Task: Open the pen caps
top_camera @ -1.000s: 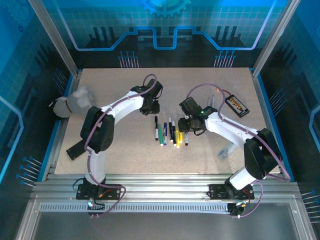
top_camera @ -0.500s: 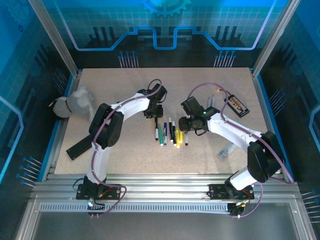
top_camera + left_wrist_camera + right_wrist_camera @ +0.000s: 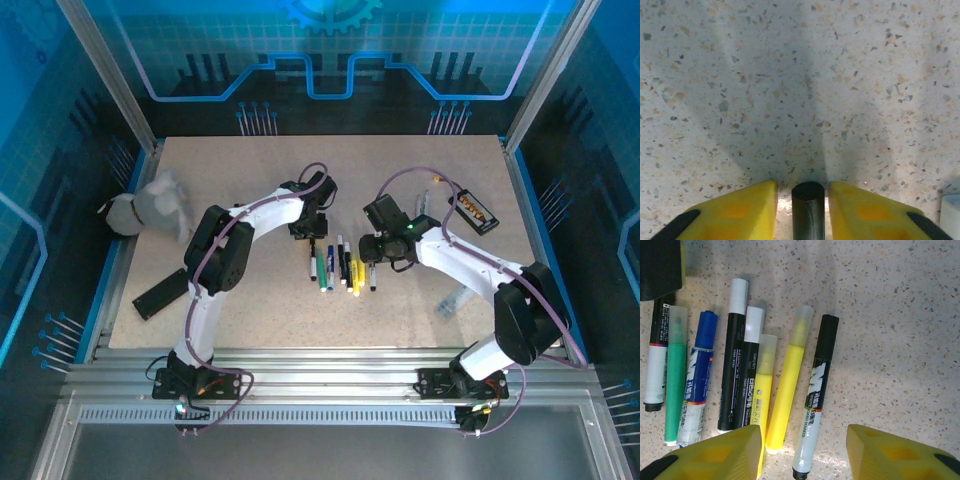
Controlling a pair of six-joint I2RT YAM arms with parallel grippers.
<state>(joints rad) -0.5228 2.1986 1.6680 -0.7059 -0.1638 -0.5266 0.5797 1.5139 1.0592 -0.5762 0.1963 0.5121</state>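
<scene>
Black pen cap (image 3: 808, 212) lies between the left hand's (image 3: 802, 192) fingers (image 3: 745, 212).

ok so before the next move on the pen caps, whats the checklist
1. Left gripper centred on the black cap: ok, one finger on each side.
2. Left jaws clamped on that cap: not ok, a thin gap shows on both sides.
3. Right gripper open: ok, jaws wide apart.
4. Right gripper lined up on a single pen: not ok, a yellow highlighter and a black-capped marker both lie between its fingers.
5. Black cap loose or tight on its pen: cannot tell.
</scene>
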